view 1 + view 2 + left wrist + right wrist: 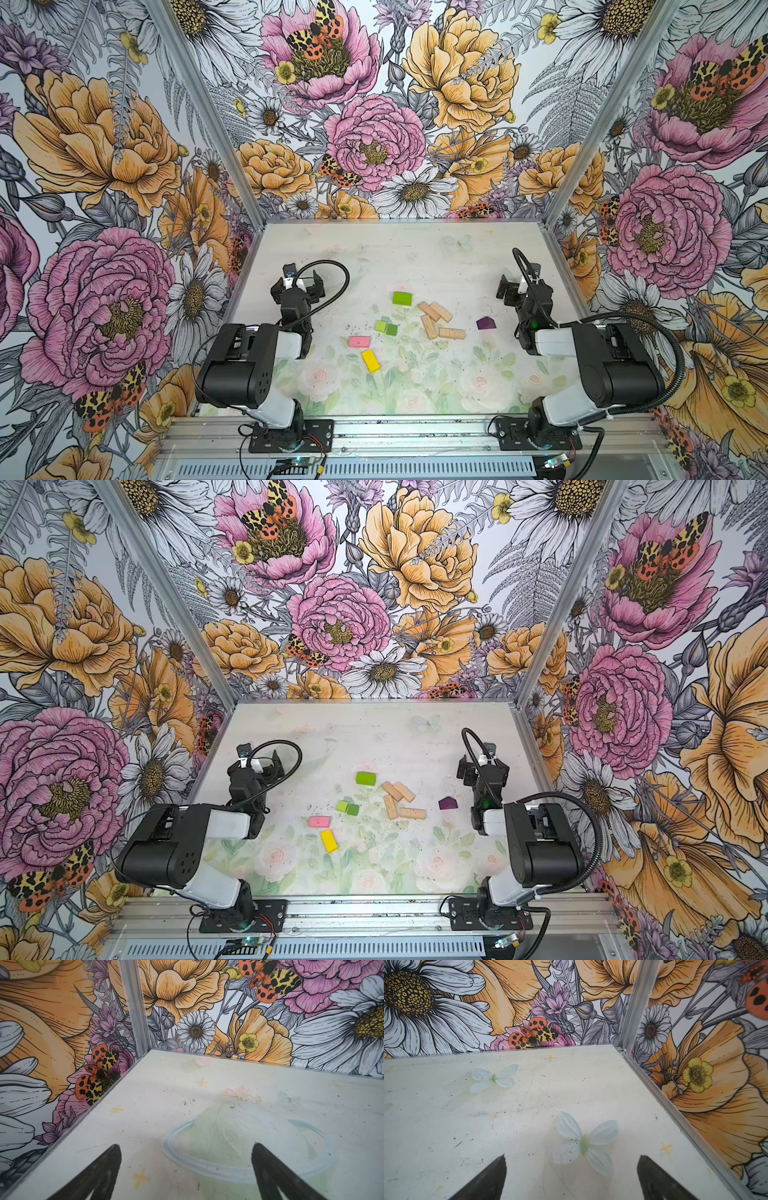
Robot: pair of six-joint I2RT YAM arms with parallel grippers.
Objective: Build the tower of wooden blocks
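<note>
Left end effector (186, 1145) and right end effector (572, 1156) both stand wide and empty at opposite sides of the tabletop (415, 257). Nothing is stacked, so the build is judged at its start; the next move calls for one arm to reach inward over a base piece, likely among the tan oblongs (441, 312). Both top views show the loose blocks mid-tabletop: lime brick (402, 298), two touching green cubes (386, 328), pink oblong (359, 341), yellow oblong (370, 360), and purple peaked piece (485, 323) nearest the right arm. The wrist views show no block.
</note>
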